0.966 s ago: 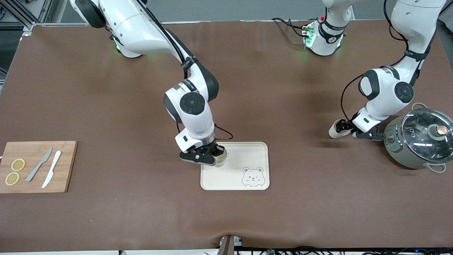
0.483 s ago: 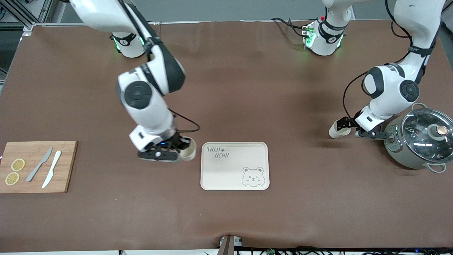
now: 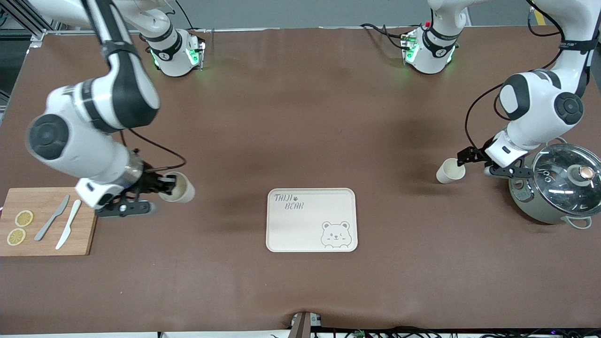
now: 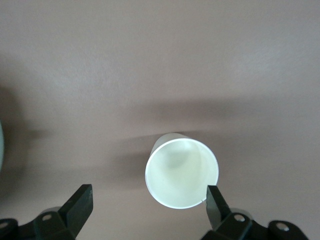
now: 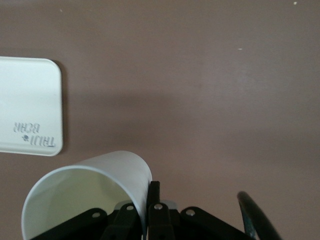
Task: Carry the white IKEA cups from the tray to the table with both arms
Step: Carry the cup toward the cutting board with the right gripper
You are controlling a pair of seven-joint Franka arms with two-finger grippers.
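Observation:
My right gripper [image 3: 164, 184] is shut on the wall of one white cup [image 3: 179, 188], one finger inside the rim. It holds the cup upright over the table beside the cutting board. In the right wrist view the cup [image 5: 90, 190] sits pinched in that gripper [image 5: 148, 202]. The second white cup [image 3: 450, 170] stands upright on the table beside the pot. My left gripper [image 3: 467, 157] is open just above it, on its pot side. In the left wrist view the cup [image 4: 182, 172] lies close to one finger of the open gripper [image 4: 147, 202].
The cream bear-print tray [image 3: 312, 234] lies mid-table and shows in the right wrist view [image 5: 30, 105]. A grey-green pot with a glass lid [image 3: 556, 185] stands at the left arm's end. A wooden cutting board [image 3: 87, 220] with two knives and lemon slices lies at the right arm's end.
My right arm has carried its cup from over the tray to beside the cutting board. My left gripper has let go of its cup and moved straight up.

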